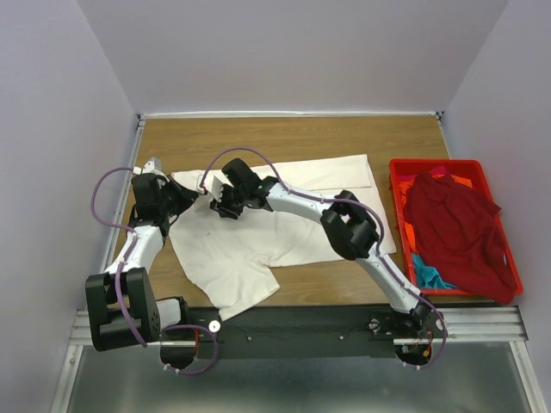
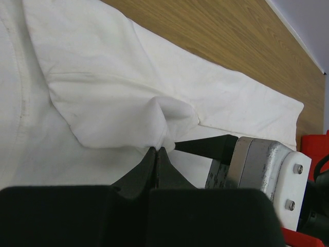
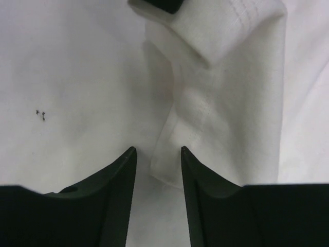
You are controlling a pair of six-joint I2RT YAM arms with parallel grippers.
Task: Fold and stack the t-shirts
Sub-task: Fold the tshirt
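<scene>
Pinches cream-white t-shirt (image 1: 250, 245) at nine o'clock with left gripper (image 2: 157, 150), holds right gripper (image 3: 158, 150) parted astride a fold. Close right first, then carry both evenly toward three o'clock.

The white shirt (image 1: 250, 241) is soft, matt cloth. The counter (image 1: 284, 138) is smooth grained wood; the crate (image 1: 435, 163) is smooth plastic.

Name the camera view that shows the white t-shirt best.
Top external: the white t-shirt shows nearly whole, spread on the table. The left wrist view shows only part, with a fold pinched in the left claw. The right wrist view shows only cloth beneath the open right claw.
</scene>
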